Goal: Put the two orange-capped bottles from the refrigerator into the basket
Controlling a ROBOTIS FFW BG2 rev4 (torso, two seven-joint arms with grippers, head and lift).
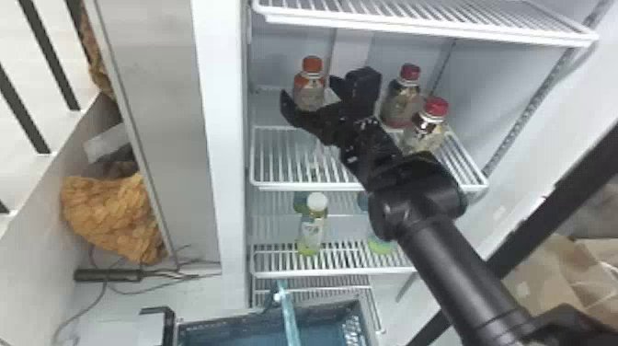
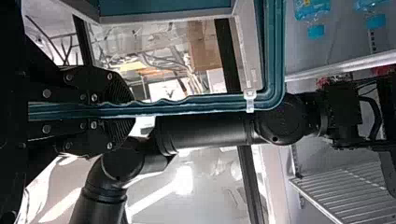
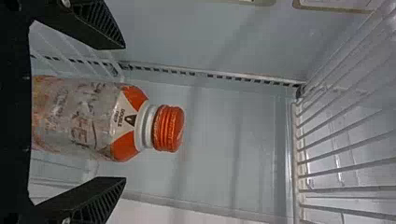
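One orange-capped bottle [image 3: 79, 119]: upright in the refrigerator, between the right gripper's fingers, with a gap on either side; we cannot see its base clearly enough to say how it sits.

Right gripper [image 3: 125, 112]: its fingers [image 3: 100, 28] stand wide apart around the bottle and grip nothing. We judge this to be the moment just ahead of the grasp.

Left gripper [image 2: 123, 109]: its fingers are closed on the handle [image 2: 196, 103] of the basket, which we take to be a way of steadying it.

Basket [image 1: 220, 320]: below the shelves at the front of the refrigerator, only partly in sight from the head. We cannot tell whether the other orange-capped bottle is already inside.

Red-capped bottles [image 1: 400, 103]: two, to the right of ours on the same level; we count neither as a target.

White-capped bottle [image 1: 312, 230]: on a lower shelf [image 1: 331, 274], no part of our job.

Progress: no more than half done, as we judge it. For this bottle we have the closing, the lift out and the lowering into the basket left; if the basket holds no first bottle, a second round follows.
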